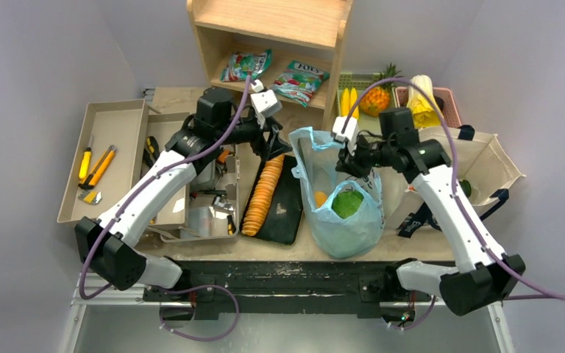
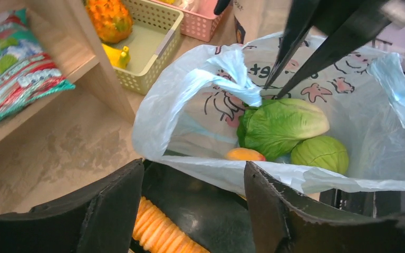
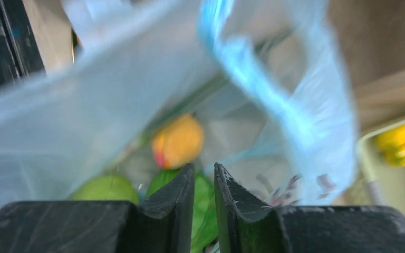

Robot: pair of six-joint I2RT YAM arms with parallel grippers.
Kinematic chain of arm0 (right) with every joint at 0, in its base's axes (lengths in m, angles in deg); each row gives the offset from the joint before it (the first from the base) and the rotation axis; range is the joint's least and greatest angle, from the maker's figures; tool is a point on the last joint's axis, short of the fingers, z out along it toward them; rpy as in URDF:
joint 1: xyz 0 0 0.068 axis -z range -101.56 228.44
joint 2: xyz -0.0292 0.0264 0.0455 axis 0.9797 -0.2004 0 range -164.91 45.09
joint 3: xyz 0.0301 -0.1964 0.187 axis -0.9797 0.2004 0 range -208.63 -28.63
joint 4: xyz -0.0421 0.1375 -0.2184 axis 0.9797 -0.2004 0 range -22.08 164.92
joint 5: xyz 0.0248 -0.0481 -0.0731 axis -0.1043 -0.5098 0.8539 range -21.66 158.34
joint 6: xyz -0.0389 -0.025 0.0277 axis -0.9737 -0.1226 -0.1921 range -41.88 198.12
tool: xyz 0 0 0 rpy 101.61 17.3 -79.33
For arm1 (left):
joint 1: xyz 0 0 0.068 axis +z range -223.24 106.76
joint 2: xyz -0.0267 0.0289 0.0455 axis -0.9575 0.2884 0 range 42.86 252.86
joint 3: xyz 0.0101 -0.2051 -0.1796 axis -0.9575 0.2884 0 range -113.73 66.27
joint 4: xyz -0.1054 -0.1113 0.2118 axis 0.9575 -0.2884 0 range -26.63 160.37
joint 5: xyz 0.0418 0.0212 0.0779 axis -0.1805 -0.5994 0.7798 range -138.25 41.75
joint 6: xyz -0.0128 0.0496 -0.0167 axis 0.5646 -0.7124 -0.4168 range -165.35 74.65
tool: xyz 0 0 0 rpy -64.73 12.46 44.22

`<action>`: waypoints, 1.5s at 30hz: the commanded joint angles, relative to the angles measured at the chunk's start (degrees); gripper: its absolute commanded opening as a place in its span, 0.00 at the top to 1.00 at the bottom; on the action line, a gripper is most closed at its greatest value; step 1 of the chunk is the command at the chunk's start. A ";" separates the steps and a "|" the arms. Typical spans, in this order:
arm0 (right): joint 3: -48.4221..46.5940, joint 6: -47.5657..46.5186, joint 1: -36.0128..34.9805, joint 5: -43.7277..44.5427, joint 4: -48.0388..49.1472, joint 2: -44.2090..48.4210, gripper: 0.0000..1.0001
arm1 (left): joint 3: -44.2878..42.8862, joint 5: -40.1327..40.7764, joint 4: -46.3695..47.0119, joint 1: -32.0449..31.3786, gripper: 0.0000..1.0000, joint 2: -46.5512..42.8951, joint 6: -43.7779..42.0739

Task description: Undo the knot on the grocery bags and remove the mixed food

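The light-blue bag (image 1: 342,224) stands open mid-table; its mouth faces the left wrist view (image 2: 179,105). Inside lie a leafy green cabbage (image 2: 282,126), a round green cabbage (image 2: 321,153) and an orange fruit (image 2: 244,154). My left gripper (image 2: 194,164) is open wide and empty. It hovers over the cracker tray, just short of the bag's near rim. My right gripper (image 3: 204,166) reaches into the bag's mouth above the cabbage, its jaws a narrow gap apart with nothing between them. The cream tote (image 1: 496,158) stands at the right.
A row of orange crackers (image 1: 261,195) lies on a black tray (image 1: 288,217) left of the bag. A wooden shelf (image 1: 279,29) holds snack packets (image 1: 246,65). Behind are a green basket (image 1: 360,79) with a pineapple (image 1: 377,99) and a pink basket (image 1: 447,103). Beige tool trays (image 1: 114,140) stand at left.
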 commanded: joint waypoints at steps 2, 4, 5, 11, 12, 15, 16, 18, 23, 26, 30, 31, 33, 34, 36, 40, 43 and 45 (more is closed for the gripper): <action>8.92 -9.84 -0.04 1.90 -3.02 4.14 0.72 | -4.98 1.72 -0.60 -3.23 0.26 3.66 -7.30; 9.67 -11.22 -0.87 -0.07 -6.57 4.87 0.63 | -8.00 3.11 -2.13 -4.21 0.13 6.78 -7.91; 10.25 -11.32 -1.48 -0.27 -7.75 5.22 0.60 | -9.20 3.91 -2.83 -4.74 0.11 7.99 -8.41; 19.92 -10.41 -8.10 6.78 -3.90 8.85 0.42 | -10.69 6.17 -2.74 -6.76 0.19 12.11 -6.95; 21.84 -10.05 -8.97 8.22 -2.38 9.09 0.38 | -10.85 6.13 -3.11 -6.70 0.25 12.57 -6.03; 26.02 -8.63 -10.60 12.22 1.92 9.33 0.27 | -10.59 6.21 -4.67 -6.74 0.59 12.56 -4.85; 27.27 -8.14 -10.97 13.26 3.54 9.57 0.24 | -9.77 6.26 -4.34 -6.69 0.69 11.80 -4.74; 29.83 -7.91 -11.81 15.11 5.97 9.92 0.22 | -7.01 5.22 -2.50 -6.41 0.85 9.42 -4.91; 34.42 -3.86 -13.77 18.06 12.98 8.71 0.20 | -0.46 0.84 -0.56 -6.40 1.00 3.53 -8.85; 35.88 4.37 -13.99 20.84 20.24 7.03 0.18 | 1.00 1.20 -1.54 -6.39 1.00 2.36 -10.22; 36.06 13.40 -13.96 22.72 27.35 4.04 0.09 | 0.89 1.44 -2.29 -6.39 1.00 2.50 -10.87; 36.39 14.88 -13.98 22.02 28.97 3.57 0.07 | 0.85 1.39 -2.13 -6.35 1.00 2.59 -10.73; 36.62 15.72 -14.01 20.23 31.34 1.79 0.06 | 0.53 1.51 -2.07 -6.34 1.00 3.06 -10.78; 36.62 15.92 -14.05 20.73 32.16 0.40 0.06 | 0.33 1.59 -2.24 -6.35 1.00 3.22 -10.85; 36.82 15.10 -14.02 22.68 33.71 -2.41 0.08 | 0.17 1.88 -2.26 -6.39 1.00 3.42 -11.07; 36.64 11.42 -14.07 23.91 34.06 -8.26 0.16 | 0.43 1.84 -2.36 -6.35 1.00 3.26 -11.66; 37.50 7.98 -14.00 25.03 32.79 -12.32 0.21 | 0.74 2.02 -2.36 -6.29 1.00 3.08 -11.90; 38.57 6.24 -13.95 26.11 32.98 -13.80 0.29 | 0.96 2.37 -2.31 -6.28 1.00 3.08 -11.93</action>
